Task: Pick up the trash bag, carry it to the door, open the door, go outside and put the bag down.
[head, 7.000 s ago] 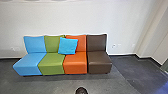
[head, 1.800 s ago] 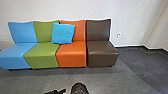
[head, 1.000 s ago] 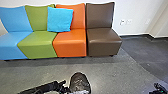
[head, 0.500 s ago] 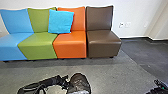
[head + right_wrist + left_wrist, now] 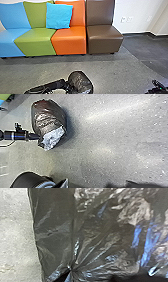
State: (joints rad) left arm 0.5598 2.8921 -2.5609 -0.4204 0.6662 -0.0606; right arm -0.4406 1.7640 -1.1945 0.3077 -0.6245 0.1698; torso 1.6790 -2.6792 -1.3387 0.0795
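While I have my left gripper [image 5: 38,137] at the trash bag [image 5: 50,115]: the dark, shiny bag looks to be resting on the grey floor [image 5: 115,68], in front of the orange seat [image 5: 68,42] and apart from it.
Left gripper: up against the bag's edge, beside the pale patch [image 5: 53,138]; whether it is open or closed on the plastic I cannot tell.
Right gripper [image 5: 156,86]: well apart from the bag, over on my right side; open or closed, I cannot tell that either.
Creases [image 5: 72,268]: they run together to one point in my left wrist view, so the thin plastic may be under pull there; a quick lift with the weight on that spot could tear it.
Smooth film: if I have only a shallow fold, or none, the bag could slide free as I raise it, or tip over under a push.
Bag's weight: taken from one side alone, it would likely swing and twist, and too low a lift would scrape its underside along the floor.
Brown seat [image 5: 105,40]: with the row this near, a turn made before the bag hangs quietly could bump it into the seat fronts.
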